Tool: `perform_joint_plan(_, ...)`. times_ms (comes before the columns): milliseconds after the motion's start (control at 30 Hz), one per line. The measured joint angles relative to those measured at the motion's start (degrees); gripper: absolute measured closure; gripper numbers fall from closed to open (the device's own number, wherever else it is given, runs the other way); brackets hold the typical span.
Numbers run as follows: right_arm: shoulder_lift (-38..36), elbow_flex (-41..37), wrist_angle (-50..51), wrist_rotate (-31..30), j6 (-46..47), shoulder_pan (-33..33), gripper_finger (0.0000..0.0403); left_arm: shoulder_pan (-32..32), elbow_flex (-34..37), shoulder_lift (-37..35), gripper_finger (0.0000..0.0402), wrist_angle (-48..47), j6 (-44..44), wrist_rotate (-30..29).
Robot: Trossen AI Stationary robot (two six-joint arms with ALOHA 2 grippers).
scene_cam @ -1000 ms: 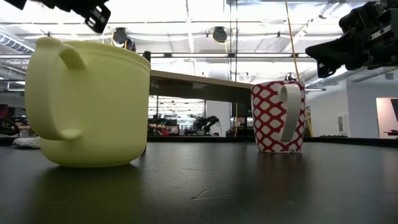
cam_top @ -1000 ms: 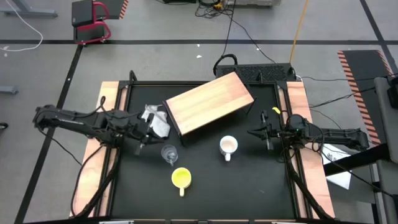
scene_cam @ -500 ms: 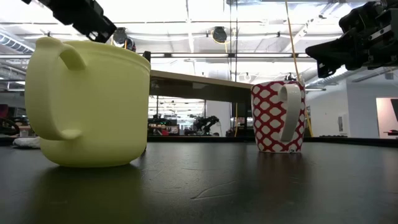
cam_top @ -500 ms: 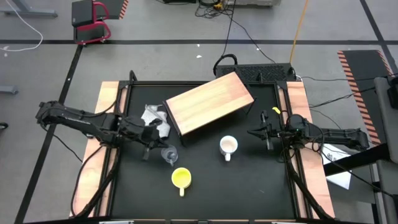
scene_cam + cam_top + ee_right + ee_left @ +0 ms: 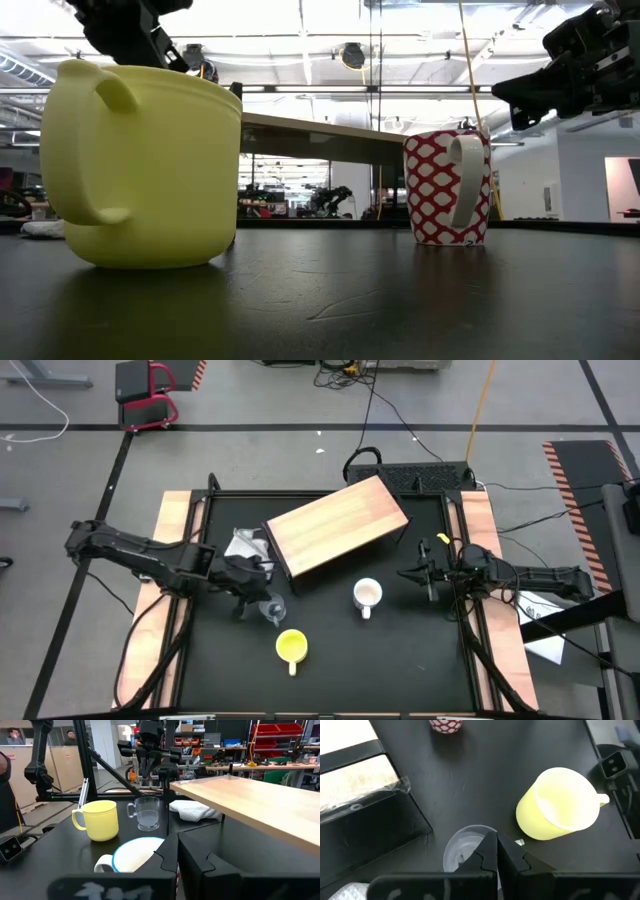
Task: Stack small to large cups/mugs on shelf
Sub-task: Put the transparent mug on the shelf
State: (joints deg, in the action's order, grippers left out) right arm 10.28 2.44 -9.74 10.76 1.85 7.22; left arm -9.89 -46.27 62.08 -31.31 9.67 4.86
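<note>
A clear glass cup (image 5: 272,608) stands on the black table just in front of the shelf (image 5: 335,525), which lies askew at the back. The yellow mug (image 5: 291,646) stands nearer the front edge. The white mug with a red pattern (image 5: 368,596) is to the right of the glass cup. My left gripper (image 5: 148,776) is shut and tipped downward. It hangs just above the glass cup (image 5: 146,812), clear of its rim. My right gripper (image 5: 405,573) is shut and waits level at the table's right side, pointing toward the white mug (image 5: 135,856).
A crumpled white-grey cloth (image 5: 248,550) lies left of the shelf, beside my left arm. Wooden boards (image 5: 478,520) flank the black tabletop. A small camera (image 5: 612,765) sits at the near edge beyond the yellow mug (image 5: 560,810).
My left gripper has moved toward the table's right and near side, up to the glass cup, sinking a little and tipping its fingers downward. It has stayed shut. The cups and the shelf have kept their places.
</note>
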Motion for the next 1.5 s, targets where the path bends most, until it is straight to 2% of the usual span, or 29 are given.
perform_joint_plan(433,0.01,-0.01,0.63,-0.02,-0.81,0.01,0.0403,0.44,-7.04,6.15,0.0401,-11.96,-1.08,-1.26)
perform_joint_plan(767,0.03,0.0,1.15,-0.01,-0.83,0.01,0.0403,0.97,-7.44,11.56,0.0401,-14.25,-0.37,-1.6)
perform_joint_plan(1167,0.03,0.0,1.49,-0.01,-0.81,0.02,0.0403,1.09,-7.44,11.94,0.0401,-14.36,-0.15,-3.51)
perform_joint_plan(1300,0.03,0.0,1.49,-0.01,-0.81,0.01,0.0403,1.07,-7.44,11.91,0.0386,-14.36,0.82,-1.63)
perform_joint_plan(1500,0.03,0.0,1.49,0.0,-0.79,0.0,0.0403,1.53,-7.44,11.91,0.034,-14.22,2.96,-1.39)
